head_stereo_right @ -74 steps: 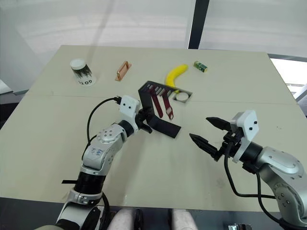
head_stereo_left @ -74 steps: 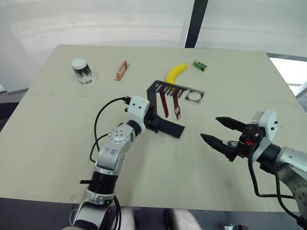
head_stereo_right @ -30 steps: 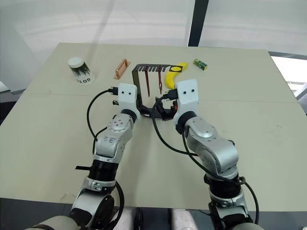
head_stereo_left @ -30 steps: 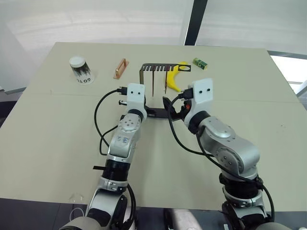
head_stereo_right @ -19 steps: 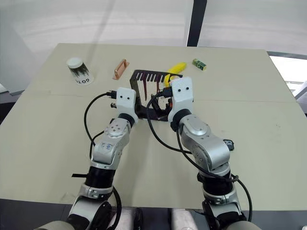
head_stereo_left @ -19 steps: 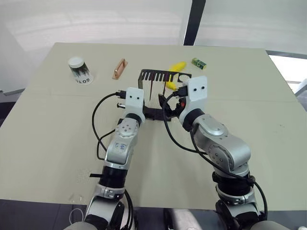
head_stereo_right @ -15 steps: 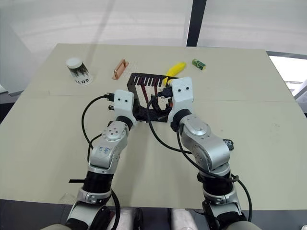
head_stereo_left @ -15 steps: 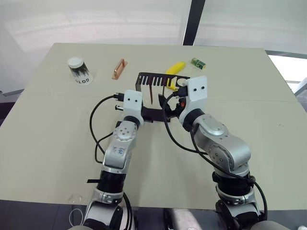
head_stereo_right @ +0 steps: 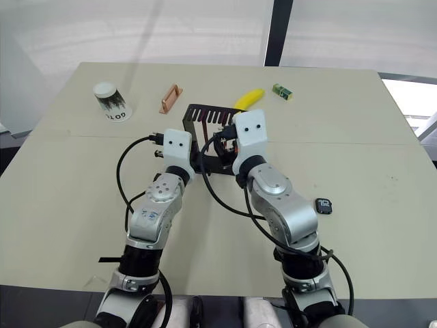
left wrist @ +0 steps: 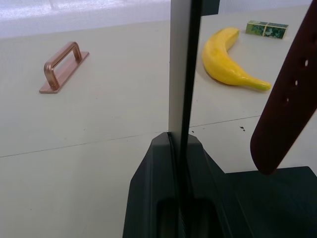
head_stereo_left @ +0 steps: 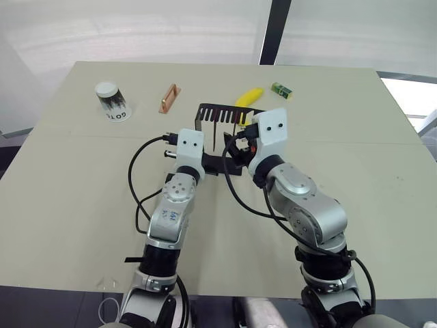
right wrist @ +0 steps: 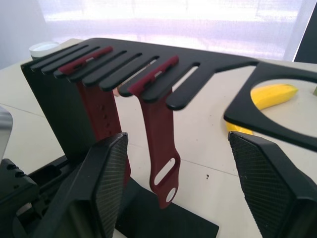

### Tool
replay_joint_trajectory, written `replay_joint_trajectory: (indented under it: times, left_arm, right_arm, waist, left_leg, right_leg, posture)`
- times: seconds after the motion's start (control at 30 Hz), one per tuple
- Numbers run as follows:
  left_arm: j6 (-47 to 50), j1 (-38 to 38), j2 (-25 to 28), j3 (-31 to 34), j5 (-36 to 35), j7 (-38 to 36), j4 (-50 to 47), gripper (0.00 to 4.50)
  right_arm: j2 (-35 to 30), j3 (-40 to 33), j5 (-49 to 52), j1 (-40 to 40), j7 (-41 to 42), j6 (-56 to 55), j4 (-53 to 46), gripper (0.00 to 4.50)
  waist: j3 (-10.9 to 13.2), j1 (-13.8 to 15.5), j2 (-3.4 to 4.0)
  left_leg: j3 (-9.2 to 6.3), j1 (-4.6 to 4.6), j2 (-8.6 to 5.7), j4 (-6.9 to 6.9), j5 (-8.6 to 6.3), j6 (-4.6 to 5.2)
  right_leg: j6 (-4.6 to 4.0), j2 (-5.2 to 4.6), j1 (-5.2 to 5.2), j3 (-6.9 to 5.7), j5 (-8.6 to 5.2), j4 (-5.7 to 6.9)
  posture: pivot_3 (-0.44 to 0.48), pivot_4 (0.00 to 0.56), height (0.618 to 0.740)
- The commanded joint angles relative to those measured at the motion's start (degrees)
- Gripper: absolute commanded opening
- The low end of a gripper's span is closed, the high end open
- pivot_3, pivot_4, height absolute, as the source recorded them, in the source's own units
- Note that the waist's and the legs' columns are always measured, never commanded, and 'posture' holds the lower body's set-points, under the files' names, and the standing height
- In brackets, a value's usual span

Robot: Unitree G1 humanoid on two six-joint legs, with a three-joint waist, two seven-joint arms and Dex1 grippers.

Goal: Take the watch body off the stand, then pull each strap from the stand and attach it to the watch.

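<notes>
- Nearest to us, the watch body (head_stereo_right: 323,206) lies flat on the worktop (head_stereo_right: 382,150), off to the right of our right arm and well apart from the stand.
- Our left pincer (left wrist: 181,148) is closed on the black upright of the stand (right wrist: 59,99), one finger pressed to each face of the thin sheet.
- Our right pincer (right wrist: 190,168) stands wide apart in front of the stand, gripping nothing; one of its ribbed fingers (right wrist: 106,178) is near the upright and the other is under the ring hole.
- The stand sits upright at the middle of the worktop, its flat base toward us.
- Two maroon straps (right wrist: 161,136) hang side by side from the comb slots of the top arm, the lower end of each free above the base.
- Beyond the stand lie a banana (head_stereo_left: 249,97) and a small green box (head_stereo_left: 282,90).
- Farther left are a copper handle (head_stereo_left: 168,98) and an upturned paper cup (head_stereo_left: 113,100).
</notes>
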Motion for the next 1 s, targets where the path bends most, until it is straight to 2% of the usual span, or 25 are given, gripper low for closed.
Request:
replay_joint_trajectory:
  times: [0.03,0.17,0.2,0.27,0.37,0.43,0.47,1.0]
  left_arm:
    - [0.0,-0.3,-0.8,0.4,0.0,0.0,0.9,0.00]
    - [-0.1,-0.4,-1.3,0.3,0.1,0.1,1.0,0.00]
    - [-0.1,-0.3,-1.4,0.3,0.2,0.1,0.8,0.00]
    - [0.0,-0.1,-1.6,0.2,0.3,0.0,0.7,0.00]
    - [0.0,0.2,-1.7,0.2,0.5,-0.1,0.6,0.00]
    - [0.0,0.2,-1.7,0.3,0.5,-0.2,0.6,0.00]
    - [0.0,0.2,-1.8,0.3,0.5,-0.2,0.6,0.00]
    - [-0.2,0.7,-2.1,0.5,0.4,-0.1,0.6,0.00]
  right_arm:
    - [1.0,0.6,-1.4,-0.9,0.9,-2.3,0.0,3.65]
    - [1.7,1.1,-2.5,-1.1,1.3,-3.8,1.2,3.65]
    - [1.9,1.1,-2.7,-1.0,1.2,-4.1,1.4,3.39]
    - [2.2,1.1,-3.2,-0.8,1.2,-4.7,1.7,2.80]
    - [2.2,1.3,-3.9,-0.7,1.4,-5.4,2.0,1.18]
    - [2.2,1.2,-4.1,-0.6,1.6,-5.8,2.2,0.32]
    - [2.2,1.2,-4.2,-0.6,1.8,-5.9,2.1,0.03]
    - [-0.3,2.9,-7.0,0.5,4.5,-6.5,-1.3,0.03]
  waist:
    - [0.0,0.0,0.00]
    - [0.0,0.0,0.00]
    - [0.0,0.0,0.00]
    - [0.0,0.0,0.00]
    - [0.0,0.0,0.00]
    - [0.0,0.0,0.00]
    - [0.0,0.0,0.00]
    - [0.0,0.0,0.00]
  left_leg:
    - [0.00,0.00,0.00,0.00,0.00,0.00]
    - [0.00,0.00,0.00,0.00,0.00,0.00]
    - [0.00,0.00,0.00,0.00,0.00,0.00]
    - [0.00,0.00,0.00,0.00,0.00,0.00]
    - [0.00,0.00,-0.01,0.00,0.00,0.00]
    - [0.00,0.00,0.00,0.00,0.00,0.00]
    - [0.00,0.00,-0.01,0.00,0.00,0.00]
    - [0.00,-0.01,-0.01,0.00,0.00,0.00]
  right_leg:
    - [0.00,0.00,0.00,0.00,0.00,0.00]
    - [0.00,0.00,0.00,0.00,0.00,0.00]
    - [0.00,0.00,0.00,0.00,0.00,0.00]
    - [0.00,0.00,0.00,0.00,0.00,0.00]
    - [0.00,-0.01,0.00,0.00,0.00,0.00]
    - [0.00,-0.01,0.00,0.00,0.00,-0.01]
    - [0.00,-0.01,0.00,0.00,0.00,-0.01]
    - [0.00,-0.01,0.00,0.00,0.00,-0.01]
  posture:
    - [0.000,0.150,0.740]
    - [0.000,0.150,0.740]
    - [0.000,0.150,0.740]
    - [0.000,0.150,0.740]
    - [0.000,0.150,0.740]
    - [0.000,0.150,0.740]
    - [0.000,0.150,0.740]
    - [0.000,0.150,0.740]
